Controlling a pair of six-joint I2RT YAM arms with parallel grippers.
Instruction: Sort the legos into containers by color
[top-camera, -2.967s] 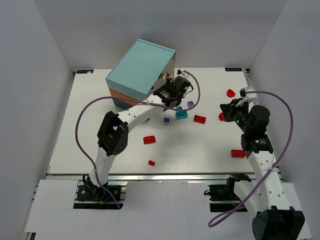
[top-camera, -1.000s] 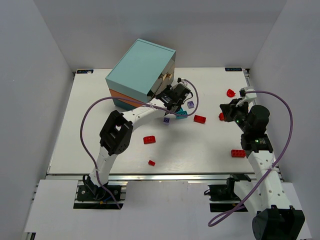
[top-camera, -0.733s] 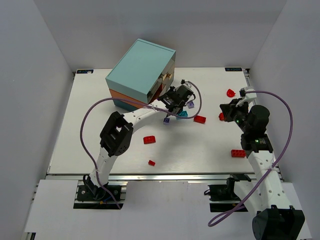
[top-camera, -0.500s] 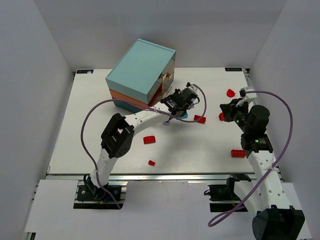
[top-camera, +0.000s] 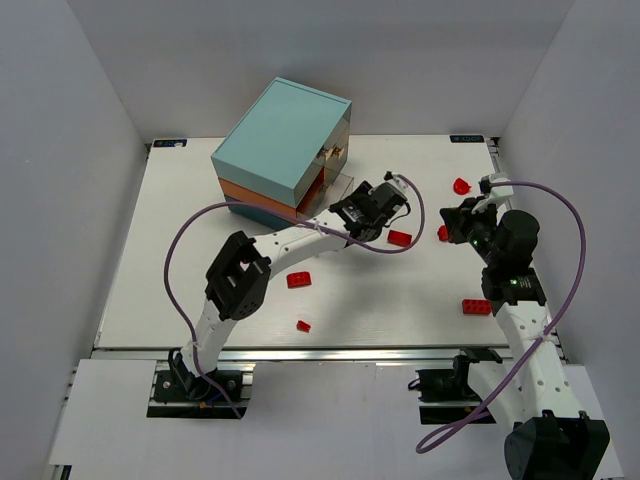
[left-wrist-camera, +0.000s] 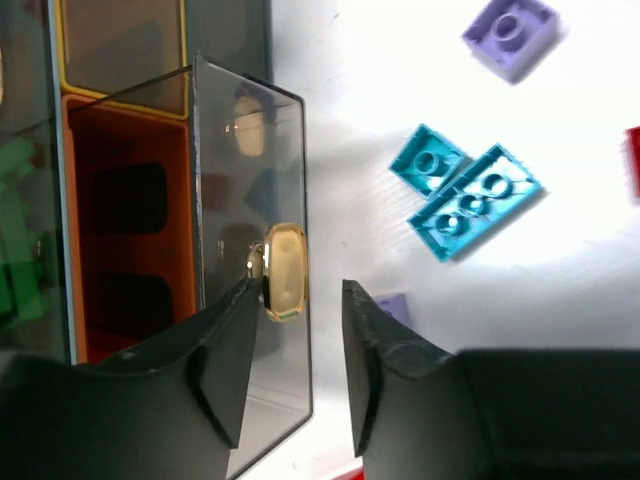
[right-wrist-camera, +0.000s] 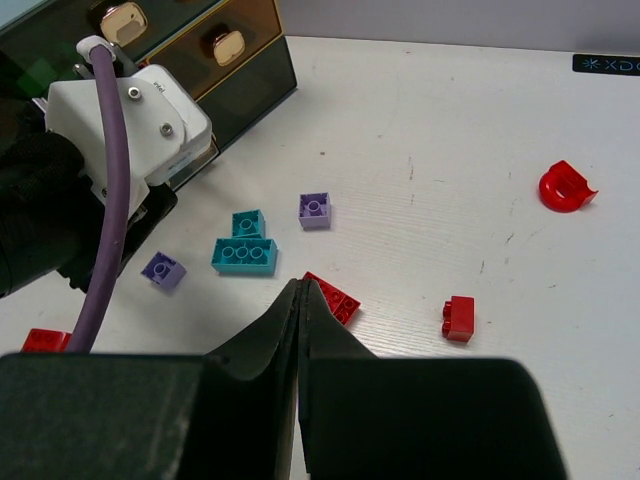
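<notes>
The chest of containers (top-camera: 283, 145) stands at the back left, with its orange-layer drawer (left-wrist-camera: 245, 200) pulled out. My left gripper (left-wrist-camera: 300, 290) is open, and the drawer's gold handle (left-wrist-camera: 283, 270) sits loose between its fingertips, close to the left one. Two teal legos (left-wrist-camera: 475, 212) and a lavender lego (left-wrist-camera: 510, 30) lie just right of the drawer. Red legos lie scattered: one red lego (top-camera: 298, 279), a second (top-camera: 399, 238), a third (top-camera: 476, 306). My right gripper (right-wrist-camera: 300, 285) is shut and empty, hovering over a red lego (right-wrist-camera: 333, 298).
A curved red piece (right-wrist-camera: 565, 185) and a small red brick (right-wrist-camera: 459, 318) lie on the right side of the white table (top-camera: 180, 280). Something green (left-wrist-camera: 15, 220) shows through a tinted drawer front. The left arm's purple cable (top-camera: 175, 250) loops over the table.
My left gripper moved right, away from the chest, drawing the drawer out by its handle, and its jaws have just opened off the handle. The right arm has not moved.
</notes>
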